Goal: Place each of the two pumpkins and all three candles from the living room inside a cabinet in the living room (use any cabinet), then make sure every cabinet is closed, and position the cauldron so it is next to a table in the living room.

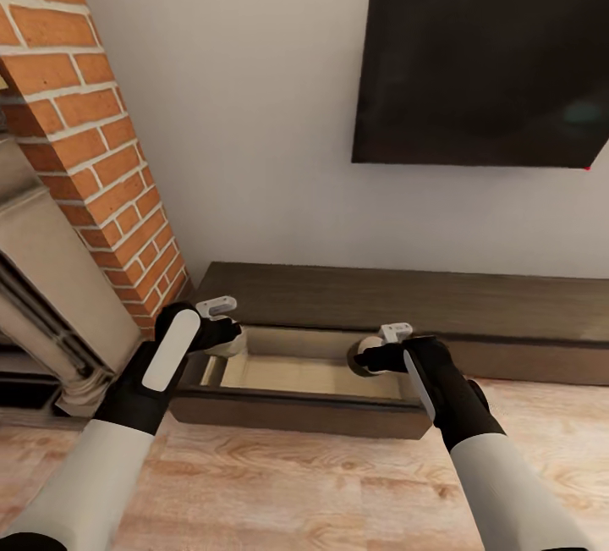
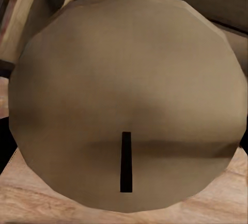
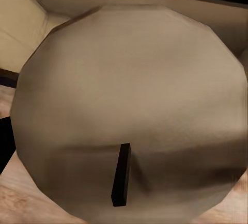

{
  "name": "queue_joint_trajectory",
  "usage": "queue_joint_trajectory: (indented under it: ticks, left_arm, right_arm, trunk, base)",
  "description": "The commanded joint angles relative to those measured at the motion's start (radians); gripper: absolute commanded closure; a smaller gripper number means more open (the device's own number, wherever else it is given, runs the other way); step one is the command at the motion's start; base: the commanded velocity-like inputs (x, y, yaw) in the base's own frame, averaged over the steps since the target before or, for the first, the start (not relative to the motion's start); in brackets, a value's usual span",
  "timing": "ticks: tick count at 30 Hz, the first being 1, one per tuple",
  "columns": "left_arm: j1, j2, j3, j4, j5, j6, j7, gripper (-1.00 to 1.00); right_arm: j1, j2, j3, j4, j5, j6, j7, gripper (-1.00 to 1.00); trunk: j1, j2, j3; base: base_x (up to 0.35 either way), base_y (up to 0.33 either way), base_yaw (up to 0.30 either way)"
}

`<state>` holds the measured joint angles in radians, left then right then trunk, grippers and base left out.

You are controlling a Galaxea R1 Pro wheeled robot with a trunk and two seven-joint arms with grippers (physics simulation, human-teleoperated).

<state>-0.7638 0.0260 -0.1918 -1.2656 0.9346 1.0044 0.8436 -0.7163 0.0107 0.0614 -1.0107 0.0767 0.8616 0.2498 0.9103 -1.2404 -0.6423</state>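
Note:
The long dark-brown cabinet [image 1: 474, 301] stands against the wall, with one drawer [image 1: 296, 375] pulled out to show its pale wood inside. My left gripper [image 1: 222, 338] is shut on a beige candle [image 1: 227, 347] over the drawer's left end. In the left wrist view that candle [image 2: 124, 90] shows its round top and black wick. My right gripper [image 1: 372, 358] is shut on a second beige candle [image 1: 366, 356] over the drawer's right end, seen close up as a round candle [image 3: 129, 95] in the right wrist view. The pumpkins, cauldron and table are out of view.
A black TV [image 1: 482, 68] hangs on the white wall above the cabinet. A brick fireplace [image 1: 93, 136] with a pale stone surround [image 1: 51, 297] rises at the left, close to my left arm. Wood floor [image 1: 304, 483] lies in front of the drawer.

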Motion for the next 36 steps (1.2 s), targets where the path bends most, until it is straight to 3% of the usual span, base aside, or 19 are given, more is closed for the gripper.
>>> queue_joint_trajectory:
  ticks: [1, 9, 18, 36]
  left_arm:
    - [0.000, 0.001, 0.000, 0.000, 0.001, -0.001, -0.001, 1.00]
    - [0.001, 0.003, -0.002, -0.001, 0.001, -0.001, -0.004, 1.00]
    - [0.001, 0.004, -0.001, -0.001, 0.001, -0.001, -0.003, 1.00]
    - [0.001, 0.004, -0.001, -0.001, 0.001, -0.001, -0.003, 1.00]
  right_arm:
    - [0.000, 0.000, 0.000, 0.000, -0.004, 0.000, -0.001, 1.00]
    - [0.000, 0.000, -0.001, 0.000, -0.007, -0.001, -0.001, 1.00]
    - [0.000, 0.000, -0.001, -0.002, -0.009, 0.000, 0.000, 1.00]
    - [0.000, 0.000, -0.002, -0.002, -0.011, 0.000, 0.000, 1.00]
  trunk:
    - [0.000, 0.000, 0.000]
    - [0.000, 0.000, 0.000]
    - [0.000, 0.000, 0.000]
    - [0.000, 0.000, 0.012]
  base:
    - [0.055, -0.060, 0.287]
    - [0.216, -0.115, 0.130]
    - [0.022, -0.009, -0.003]
    - [0.000, 0.000, -0.249]
